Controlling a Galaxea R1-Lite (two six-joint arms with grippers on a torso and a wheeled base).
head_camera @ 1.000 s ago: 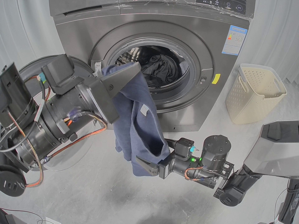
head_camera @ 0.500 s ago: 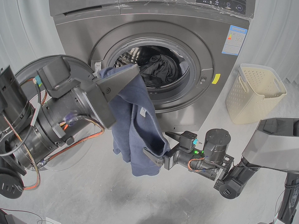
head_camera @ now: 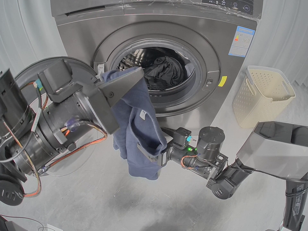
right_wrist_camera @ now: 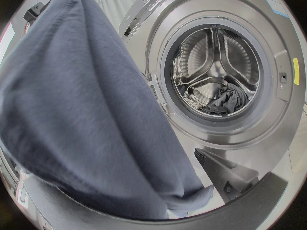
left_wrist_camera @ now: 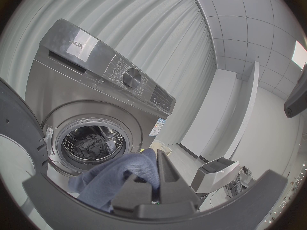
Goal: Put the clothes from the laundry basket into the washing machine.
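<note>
A dark blue garment (head_camera: 138, 125) hangs from my left gripper (head_camera: 137, 73), which is shut on its top edge just in front of the washing machine's (head_camera: 154, 23) open porthole. In the left wrist view the cloth (left_wrist_camera: 121, 173) is pinched in the left gripper (left_wrist_camera: 156, 182). My right gripper (head_camera: 155, 143) is open low in front of the machine, with the garment's lower fold (right_wrist_camera: 83, 112) draped over one finger and the other finger (right_wrist_camera: 224, 173) bare. Dark clothes (head_camera: 163, 71) lie inside the drum (right_wrist_camera: 217, 67). The cream laundry basket (head_camera: 263, 97) stands to the machine's right.
The round door (head_camera: 29, 69) is swung open at the left, mostly behind my left arm. Grey floor (head_camera: 96, 196) spreads in front of the machine. Pale curtains (head_camera: 282, 26) hang behind.
My right gripper has moved to the left against the hanging garment. The left gripper has shifted only slightly and still holds the cloth.
</note>
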